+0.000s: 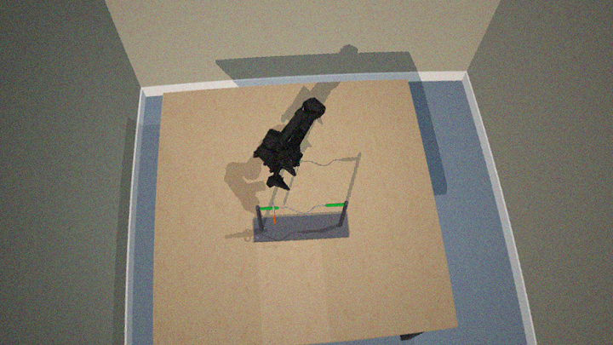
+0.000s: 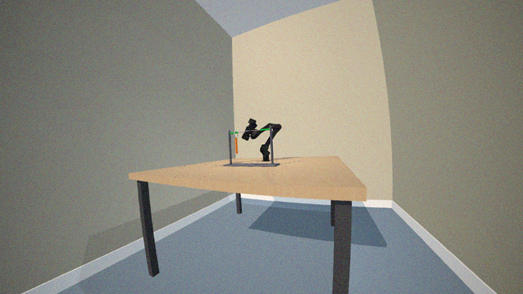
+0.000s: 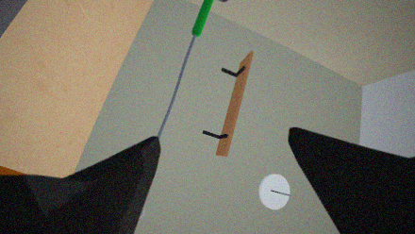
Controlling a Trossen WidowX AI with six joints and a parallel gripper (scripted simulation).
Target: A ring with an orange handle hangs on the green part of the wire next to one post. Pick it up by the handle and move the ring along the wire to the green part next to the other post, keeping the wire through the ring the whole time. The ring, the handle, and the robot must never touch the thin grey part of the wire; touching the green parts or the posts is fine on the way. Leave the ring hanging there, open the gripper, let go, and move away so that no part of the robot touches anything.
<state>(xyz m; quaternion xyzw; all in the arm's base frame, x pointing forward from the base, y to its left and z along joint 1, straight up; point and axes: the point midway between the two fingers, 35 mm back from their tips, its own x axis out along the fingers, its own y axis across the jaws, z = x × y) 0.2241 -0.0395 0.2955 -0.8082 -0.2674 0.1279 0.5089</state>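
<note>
In the top view, reading the clock with twelve at the upper edge, the table (image 1: 307,304) (image 2: 252,182) (image 3: 71,71) is spreading across the foreground. Beyond its near edge, a dark base plate (image 1: 324,222) (image 2: 252,165) is lying on the tabletop, its two posts standing at nine and three o'clock: the nine-o'clock post (image 1: 259,218) (image 2: 230,149) and the three-o'clock post (image 1: 343,214) (image 2: 271,147).

The orange handle (image 1: 274,219) (image 2: 236,145) is dangling beside the nine-o'clock post, below its ring (image 1: 272,208) (image 2: 236,134), which is hanging on the near green part (image 1: 267,208) (image 2: 232,133). The thin grey wire (image 1: 301,211) (image 2: 249,130) (image 3: 176,87) is curving toward three o'clock, where the other green part (image 1: 335,205) (image 2: 264,129) is meeting its post.

Farther back, the gripper (image 1: 288,179) (image 2: 246,137) (image 3: 224,139) is hovering at eleven o'clock from the plate, its fingers standing wide apart and gripping nothing; the ring is hanging toward seven o'clock from it. The black arm (image 1: 298,126) (image 2: 274,134) is stretching from the gripper toward one o'clock.

Farthest off, in the wrist view, a brown board (image 3: 233,108) with two black brackets is showing between the fingers, and a white disc (image 3: 271,200) is showing at five o'clock from it.
</note>
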